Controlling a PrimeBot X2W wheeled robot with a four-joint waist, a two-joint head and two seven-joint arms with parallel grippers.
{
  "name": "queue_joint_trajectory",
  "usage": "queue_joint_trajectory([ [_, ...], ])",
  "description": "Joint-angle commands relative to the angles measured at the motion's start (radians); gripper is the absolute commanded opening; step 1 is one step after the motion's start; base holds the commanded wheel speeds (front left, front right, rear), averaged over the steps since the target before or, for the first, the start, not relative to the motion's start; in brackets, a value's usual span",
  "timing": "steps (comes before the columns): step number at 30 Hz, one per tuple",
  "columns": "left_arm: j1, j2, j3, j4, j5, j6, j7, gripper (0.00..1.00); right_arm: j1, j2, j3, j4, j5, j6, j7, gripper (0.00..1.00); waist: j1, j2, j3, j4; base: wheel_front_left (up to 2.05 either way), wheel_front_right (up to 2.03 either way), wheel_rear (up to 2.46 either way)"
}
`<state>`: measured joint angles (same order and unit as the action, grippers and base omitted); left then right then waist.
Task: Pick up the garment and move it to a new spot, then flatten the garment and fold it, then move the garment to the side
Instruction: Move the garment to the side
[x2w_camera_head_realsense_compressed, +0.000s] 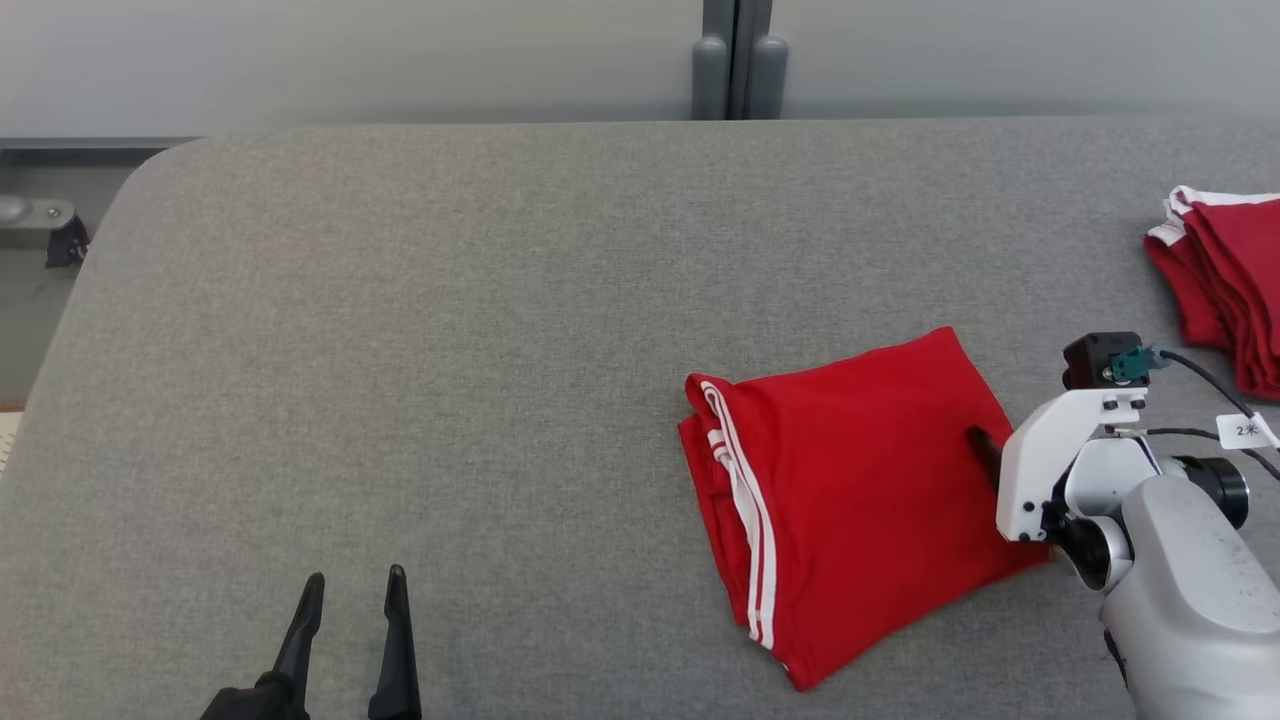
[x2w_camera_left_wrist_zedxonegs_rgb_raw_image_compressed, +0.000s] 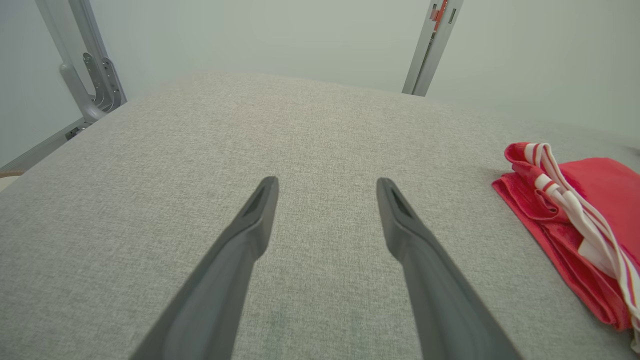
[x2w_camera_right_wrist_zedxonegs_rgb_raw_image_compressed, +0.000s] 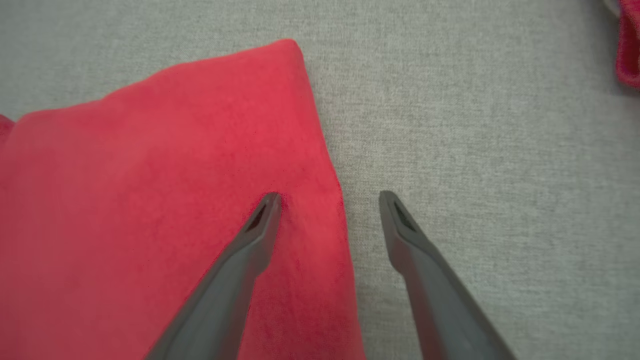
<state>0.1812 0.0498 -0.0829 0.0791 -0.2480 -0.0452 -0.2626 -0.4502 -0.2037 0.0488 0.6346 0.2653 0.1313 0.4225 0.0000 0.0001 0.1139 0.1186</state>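
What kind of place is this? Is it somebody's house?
Probably not a house, more likely a robot workroom for practising folding. I see a big grey cloth-covered table, a folded red garment with white stripes, a pile of similar red garments and grey metal posts behind.

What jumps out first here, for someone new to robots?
The bright red folded garment with white stripes, right of centre on the grey fabric table. The open right gripper straddles its edge, one finger on the cloth. More red folded clothes lie at the far right.
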Motion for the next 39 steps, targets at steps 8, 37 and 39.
queue_joint_trajectory([
  [8, -0.027, 0.002, -0.001, -0.003, -0.01, 0.007, -0.002, 1.0, -0.058, 0.029, -0.011, 0.063, 0.035, -0.001, -0.06, 0.0, 0.0, -0.0001, 0.034, 0.003, 0.0, 0.0, 0.0],
  [37, -0.154, 0.002, 0.013, 0.007, 0.066, -0.071, -0.002, 1.0, -0.431, -0.127, -0.326, -0.071, -0.162, -0.001, -0.131, 1.0, 0.0, -0.0001, 0.194, -0.205, 0.0, 0.0, 0.0],
  [39, -0.151, 0.002, 0.014, 0.008, 0.059, -0.067, -0.002, 1.0, -0.412, -0.122, -0.364, -0.07, -0.214, -0.001, -0.161, 1.0, 0.0, -0.0001, 0.185, -0.19, 0.0, 0.0, 0.0],
])
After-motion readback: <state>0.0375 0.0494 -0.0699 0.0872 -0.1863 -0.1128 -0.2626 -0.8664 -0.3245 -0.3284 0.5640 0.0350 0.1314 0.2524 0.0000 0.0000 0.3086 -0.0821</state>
